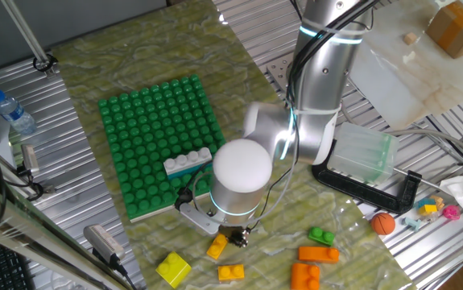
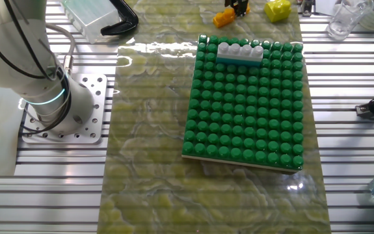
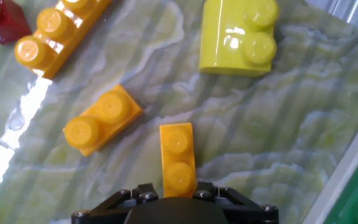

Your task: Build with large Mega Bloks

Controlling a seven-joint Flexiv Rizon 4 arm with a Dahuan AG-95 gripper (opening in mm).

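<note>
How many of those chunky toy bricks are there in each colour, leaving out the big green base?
Orange bricks: 5
Yellow brick: 1
Green brick: 1
White brick: 1
Teal brick: 1
Red brick: 1
Total: 10

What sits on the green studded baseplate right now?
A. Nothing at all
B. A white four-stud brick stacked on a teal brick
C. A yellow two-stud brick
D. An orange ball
B: both fixed views show a white four-stud brick stacked on a teal brick near one edge of the green baseplate, and nothing else on it.
</note>
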